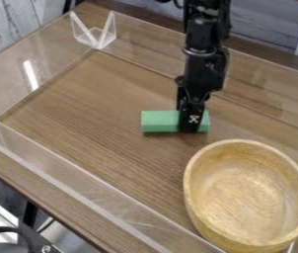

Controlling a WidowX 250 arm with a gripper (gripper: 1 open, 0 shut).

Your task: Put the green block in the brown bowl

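Note:
The green block (160,121) lies flat on the wooden table, a little beyond and to the left of the brown bowl (194,181). My gripper (190,120) points straight down over the block's right end, with its black fingers closed against that end. The fingers cover the block's right end. The bowl is empty and sits at the front right, a short gap away from the block.
Clear acrylic walls (73,183) fence the table at the front and left. A folded clear plastic piece (97,30) stands at the back left corner. Bare wooden surface (86,109) stretches to the left of the block.

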